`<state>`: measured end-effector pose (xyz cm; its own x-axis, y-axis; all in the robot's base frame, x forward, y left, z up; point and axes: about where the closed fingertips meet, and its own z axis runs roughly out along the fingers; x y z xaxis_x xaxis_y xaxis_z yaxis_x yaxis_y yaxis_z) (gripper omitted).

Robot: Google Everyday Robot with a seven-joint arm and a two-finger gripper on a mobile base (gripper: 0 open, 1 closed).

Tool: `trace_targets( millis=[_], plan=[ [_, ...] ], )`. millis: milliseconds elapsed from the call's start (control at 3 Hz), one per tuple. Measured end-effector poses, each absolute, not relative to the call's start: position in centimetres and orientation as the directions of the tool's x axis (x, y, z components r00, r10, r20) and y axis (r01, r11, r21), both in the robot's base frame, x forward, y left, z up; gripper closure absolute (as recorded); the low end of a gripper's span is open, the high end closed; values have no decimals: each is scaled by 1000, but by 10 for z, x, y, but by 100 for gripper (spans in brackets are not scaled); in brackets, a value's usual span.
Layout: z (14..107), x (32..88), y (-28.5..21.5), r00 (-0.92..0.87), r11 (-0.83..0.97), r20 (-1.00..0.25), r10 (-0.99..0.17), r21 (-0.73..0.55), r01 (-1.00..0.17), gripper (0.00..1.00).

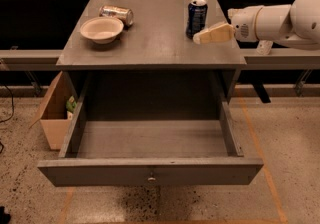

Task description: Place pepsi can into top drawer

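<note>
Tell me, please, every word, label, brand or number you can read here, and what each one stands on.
Nothing reads clearly enough to quote.
pepsi can: white and red markings, too blurred to read.
silver-gold can, lying on its side: print too blurred to read.
top drawer, open: no lettering shows.
gripper, close to the right of the pepsi can: no lettering shows.

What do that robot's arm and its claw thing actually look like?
The arm is glossy white, built from fat rounded segments, with a small round dotted patch near the wrist. No cables or markings show. The gripper, over the right side of the table beside the pepsi can, is a tan, tapered wedge.
</note>
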<state>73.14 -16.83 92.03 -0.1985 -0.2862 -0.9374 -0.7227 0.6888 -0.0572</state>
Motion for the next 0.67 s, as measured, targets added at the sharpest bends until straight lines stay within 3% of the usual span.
trace_targets(
  millis=[667],
  plan=[
    [894, 788, -167, -174, 711, -938, -301, -99, -697, 0]
  ],
)
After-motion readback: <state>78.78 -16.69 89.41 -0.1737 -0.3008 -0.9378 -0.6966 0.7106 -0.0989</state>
